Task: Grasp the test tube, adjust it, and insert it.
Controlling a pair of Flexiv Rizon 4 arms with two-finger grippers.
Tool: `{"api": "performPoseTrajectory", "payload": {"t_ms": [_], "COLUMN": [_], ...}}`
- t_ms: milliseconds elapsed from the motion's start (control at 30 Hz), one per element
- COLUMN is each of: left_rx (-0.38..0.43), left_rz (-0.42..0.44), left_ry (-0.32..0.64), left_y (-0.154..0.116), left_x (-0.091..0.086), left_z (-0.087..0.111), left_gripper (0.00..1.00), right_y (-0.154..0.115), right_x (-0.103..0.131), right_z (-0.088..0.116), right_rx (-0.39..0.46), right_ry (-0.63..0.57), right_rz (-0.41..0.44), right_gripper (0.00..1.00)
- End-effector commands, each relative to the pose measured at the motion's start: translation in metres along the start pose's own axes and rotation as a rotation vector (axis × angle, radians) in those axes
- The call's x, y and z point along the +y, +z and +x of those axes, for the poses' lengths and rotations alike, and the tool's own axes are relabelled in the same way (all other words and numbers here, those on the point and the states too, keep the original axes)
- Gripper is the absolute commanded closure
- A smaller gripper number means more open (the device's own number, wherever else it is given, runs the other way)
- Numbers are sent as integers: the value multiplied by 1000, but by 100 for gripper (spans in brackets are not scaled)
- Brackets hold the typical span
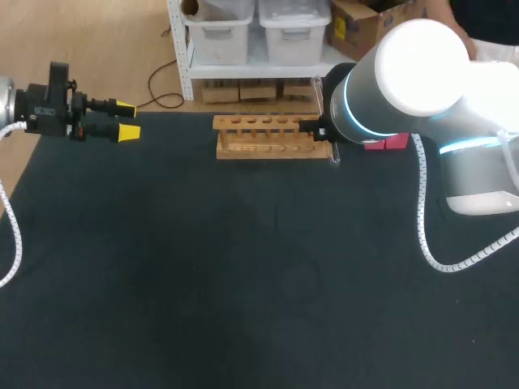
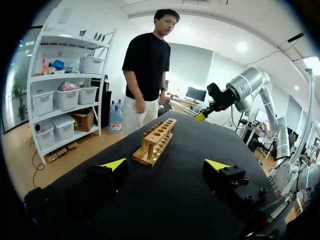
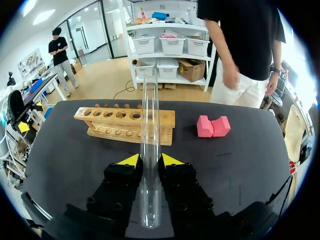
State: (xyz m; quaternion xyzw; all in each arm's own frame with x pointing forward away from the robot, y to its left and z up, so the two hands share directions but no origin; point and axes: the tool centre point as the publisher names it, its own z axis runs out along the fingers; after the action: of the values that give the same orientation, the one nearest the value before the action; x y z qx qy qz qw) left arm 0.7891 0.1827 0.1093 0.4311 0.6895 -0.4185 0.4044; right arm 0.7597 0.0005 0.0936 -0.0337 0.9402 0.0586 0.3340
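Observation:
A clear glass test tube sits at a strong slant between the yellow-tipped fingers of my right gripper, which is shut on its lower part. The tube hangs just off the right end of the wooden rack, a little above the black table. In the head view my right arm covers that gripper, and only bits of the tube show beside the rack. My left gripper hovers at the far left edge of the table, open and empty. The left wrist view shows it facing the rack end-on from a distance.
A pink block lies on the black cloth to the right of the rack, also seen in the head view. The rack's holes are empty. The black tabletop stretches wide in front of the rack.

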Motion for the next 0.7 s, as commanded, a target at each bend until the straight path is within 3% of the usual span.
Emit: {"api": "performPoseTrajectory", "payload": {"t_ms": [33, 700], "left_rx": [-3, -3], "left_rz": [0, 0], "left_ry": [3, 3], "left_y": [0, 0], "left_x": [0, 0], "left_z": [1, 1], "left_gripper": [0, 0], "right_y": [-1, 31], "right_x": [-1, 10], "right_z": [2, -3], "right_rx": [-7, -40], "right_ry": [1, -20], "right_rz": [-1, 92], "right_gripper": [100, 100]}}
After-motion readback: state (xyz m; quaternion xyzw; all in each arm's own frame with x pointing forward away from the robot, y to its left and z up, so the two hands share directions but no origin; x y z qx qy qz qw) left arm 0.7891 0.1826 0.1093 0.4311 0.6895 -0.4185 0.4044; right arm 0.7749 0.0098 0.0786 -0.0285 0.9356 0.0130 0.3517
